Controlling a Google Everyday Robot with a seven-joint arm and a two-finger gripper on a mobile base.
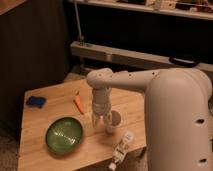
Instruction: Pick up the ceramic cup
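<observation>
The ceramic cup (pixel 113 121) is a small plain white cup standing upright on the wooden table (pixel 50 159), right of the green bowl. My gripper (pixel 100 121) hangs tilted down from the white arm, right at the cup's left side, with its fingertips level with the cup's rim. One finger overlaps the cup's left edge.
A green round bowl (pixel 64 134) sits left of the cup. An orange carrot-like object (pixel 78 102) and a blue object (pixel 35 101) lie farther back left. A white labelled bottle (pixel 121 149) lies near the table's front edge. The large white arm body fills the right side.
</observation>
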